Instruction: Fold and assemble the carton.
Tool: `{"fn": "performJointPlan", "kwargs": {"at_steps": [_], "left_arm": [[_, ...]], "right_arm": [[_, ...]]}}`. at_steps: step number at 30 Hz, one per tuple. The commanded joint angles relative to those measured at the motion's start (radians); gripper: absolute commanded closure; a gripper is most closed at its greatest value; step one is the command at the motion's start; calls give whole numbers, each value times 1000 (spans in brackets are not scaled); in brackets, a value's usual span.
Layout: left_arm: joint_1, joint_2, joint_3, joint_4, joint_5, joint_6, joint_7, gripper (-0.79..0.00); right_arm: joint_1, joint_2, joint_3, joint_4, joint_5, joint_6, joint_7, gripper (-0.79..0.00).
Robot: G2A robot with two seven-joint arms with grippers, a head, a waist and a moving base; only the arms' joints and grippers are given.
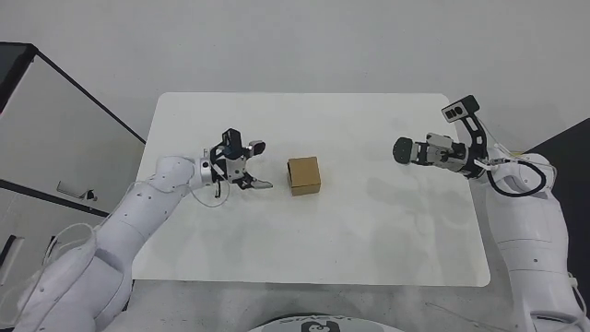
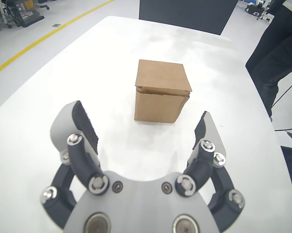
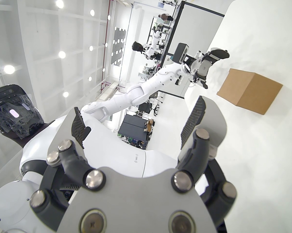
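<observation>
While spread wide and empty, my left gripper: near the carton, not touching.
My right gripper: spread too, empty, well apart on the opposite side.
Carton: upright between my grippers, lid down, front edge slightly gapped.
Risk, squeeze: a hard pinch could dent the thin walls.
Risk, push: a one-sided nudge likely slides it; the lid may spring up.
Pads: black, rough-grained, on smooth metal fingers.
Cardboard: plain brown, matte, cube-like.
Table: white, smooth, rounded corners.

Bright, even light from round ceiling lamps, white desk glaring and washed out, faint soft shadow under the carton, desk edges bowed in wrist views
</observation>
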State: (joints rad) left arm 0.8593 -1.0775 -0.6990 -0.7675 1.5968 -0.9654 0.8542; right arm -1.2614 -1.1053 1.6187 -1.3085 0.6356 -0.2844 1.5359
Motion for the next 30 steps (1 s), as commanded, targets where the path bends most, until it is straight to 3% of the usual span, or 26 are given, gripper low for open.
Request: {"fn": "performJointPlan", "kwargs": {"at_steps": [1,9,15,21,30], "left_arm": [[28,30,-44,-65,-5,-17,-22,-785],[216,143,-264,-384,-96,-47,-208,-785],[371,203,-425,-620,-207,-47,-375,-785],[496,240,-549,-782,-310,-47,-494,-785],[605,268,-671,-916,-392,-47,-579,-785]], "right_arm": [[0,0,0,0,0,0,0,-785],[0,0,0,0,0,0,0,-785],[0,0,0,0,0,0,0,-785],[0,0,0,0,0,0,0,-785],[0,0,0,0,0,0,0,-785]]}}
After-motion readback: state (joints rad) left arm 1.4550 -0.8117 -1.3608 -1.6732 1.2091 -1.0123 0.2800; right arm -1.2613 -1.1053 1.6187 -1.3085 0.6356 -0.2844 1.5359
